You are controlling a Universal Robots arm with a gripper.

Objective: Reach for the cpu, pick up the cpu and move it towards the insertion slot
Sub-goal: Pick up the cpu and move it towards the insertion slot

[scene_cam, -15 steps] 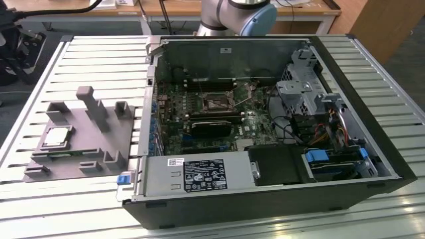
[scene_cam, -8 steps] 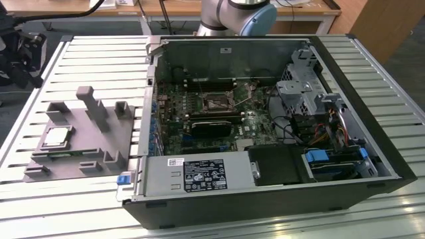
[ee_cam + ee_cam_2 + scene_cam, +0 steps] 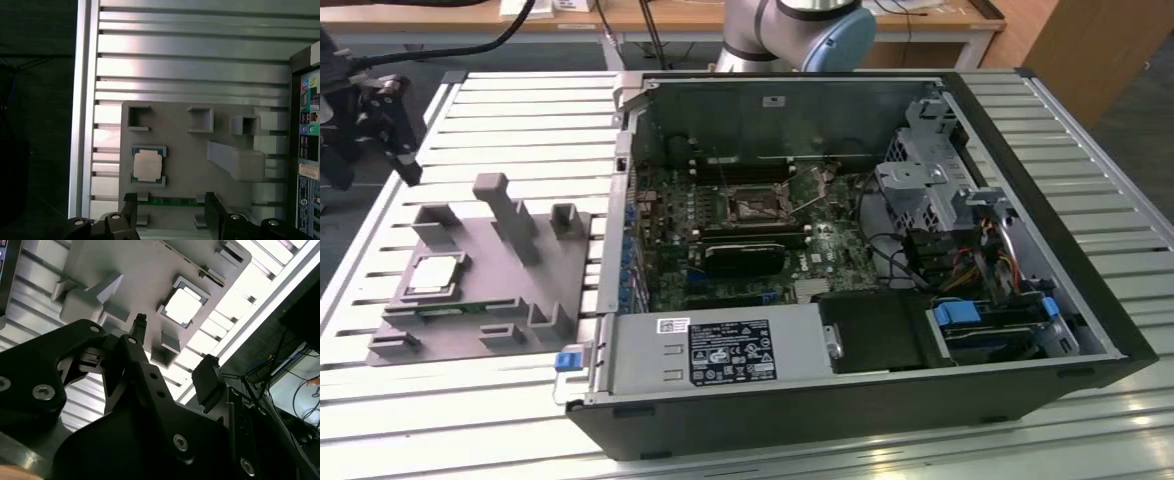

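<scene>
The cpu (image 3: 434,275), a silvery square chip, lies flat in a pocket of the grey fixture plate (image 3: 494,300) on the exterior view's left. Both wrist views show it from above, as the cpu (image 3: 147,166) and the cpu (image 3: 182,305). My gripper (image 3: 374,178) hangs high over the table's far-left corner, well apart from the chip. It is open, as the gripper (image 3: 171,212) and the gripper (image 3: 174,346), with nothing between its fingers. The insertion slot (image 3: 754,207), with its shiny frame and thin lever, sits on the motherboard inside the open computer case (image 3: 1067,330).
Upright grey blocks (image 3: 491,195) rise from the fixture plate beside the chip. A green strip (image 3: 172,201) lies in a groove of the plate. The case walls, a drive cage (image 3: 921,190) and cables surround the motherboard. The ribbed metal table (image 3: 520,90) ends close to the fixture.
</scene>
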